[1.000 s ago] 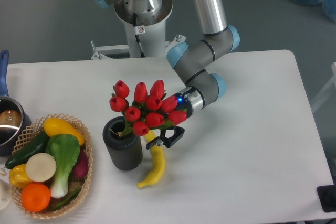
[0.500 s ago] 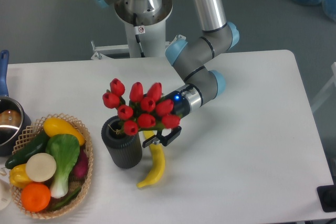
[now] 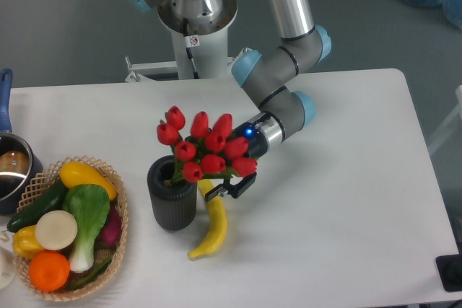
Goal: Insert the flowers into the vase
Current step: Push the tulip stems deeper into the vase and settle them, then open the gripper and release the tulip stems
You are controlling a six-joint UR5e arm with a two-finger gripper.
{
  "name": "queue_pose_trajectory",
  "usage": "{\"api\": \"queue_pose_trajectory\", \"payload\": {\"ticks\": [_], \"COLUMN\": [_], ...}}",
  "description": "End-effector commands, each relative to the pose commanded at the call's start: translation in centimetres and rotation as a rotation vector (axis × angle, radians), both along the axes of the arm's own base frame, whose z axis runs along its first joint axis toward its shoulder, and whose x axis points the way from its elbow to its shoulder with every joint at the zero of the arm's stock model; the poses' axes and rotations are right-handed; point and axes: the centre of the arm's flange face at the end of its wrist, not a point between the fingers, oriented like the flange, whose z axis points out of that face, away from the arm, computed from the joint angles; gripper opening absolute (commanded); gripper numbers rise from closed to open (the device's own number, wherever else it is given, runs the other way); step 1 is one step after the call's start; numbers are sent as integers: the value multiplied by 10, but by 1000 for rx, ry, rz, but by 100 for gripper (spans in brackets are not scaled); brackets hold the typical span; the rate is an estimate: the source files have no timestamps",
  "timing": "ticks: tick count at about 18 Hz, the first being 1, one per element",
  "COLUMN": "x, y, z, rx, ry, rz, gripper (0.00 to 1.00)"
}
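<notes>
Looking at the bunch of red artificial tulips [image 3: 204, 148] by my open two-finger gripper [image 3: 220, 191], I judge its stems slant down-left into the ribbed dark cylindrical vase [image 3: 172, 196], left of the gripper, toward the table's front-left corner.

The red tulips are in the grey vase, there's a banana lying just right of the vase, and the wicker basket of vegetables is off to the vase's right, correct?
Not quite. In the camera view the wicker basket sits to the left of the vase, not its right. The rest holds: the red tulips are in the vase, and the banana lies just right of it.
</notes>
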Motion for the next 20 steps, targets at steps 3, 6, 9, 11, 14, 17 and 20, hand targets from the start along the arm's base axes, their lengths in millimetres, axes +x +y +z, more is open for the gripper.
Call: {"api": "queue_pose_trajectory", "payload": {"ticks": [3,6,9,11,14,17,20], "x": [-3,0,11,18,23,26,32], "y": [-7,-8,-13,-16,-18,-18,-22], "z": [5,20,32,33,32,35,41], "rx": [-59,-73,-88,-90,-93,-113,-211], "ry": [38,26,5,-1,-3,7,4], "rz": [-2,-7,-13,-13,-15,-20,-32], "gripper": [100,100,100,100,100,100,100]}}
